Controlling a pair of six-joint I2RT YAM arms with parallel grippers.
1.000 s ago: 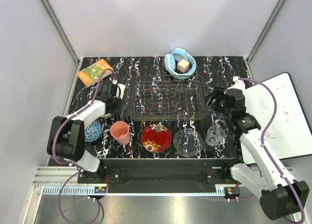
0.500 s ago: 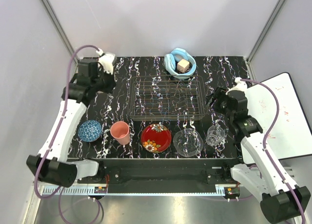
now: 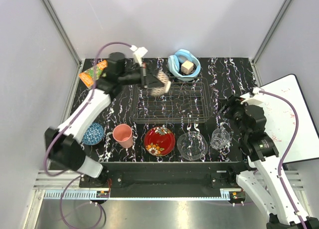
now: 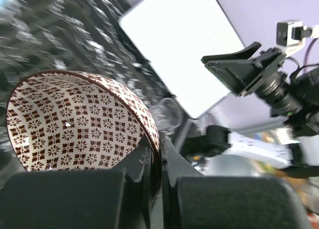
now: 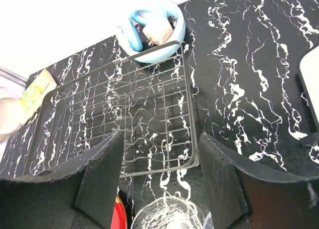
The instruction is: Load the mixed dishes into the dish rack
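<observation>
Swing: left tool (image 3: 148, 78), just before at 10 o'clock of the bench (image 3: 219, 69), now over the 11 o'clock end of the thin-wire metal dish rack (image 3: 172, 100), clamped on the rim of a white brown-patterned bowl (image 4: 75, 119), likely drop-in next; right tool (image 5: 160, 139) spread, empty, at 3 o'clock.

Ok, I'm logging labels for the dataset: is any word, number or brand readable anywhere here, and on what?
No text can be read in any view.
On the flat white board: faint red marks, too small to read.
On the orange-green book: cover print, too blurred to read.
On the brown-patterned white bowl: only a repeated floral motif, no letters.
</observation>
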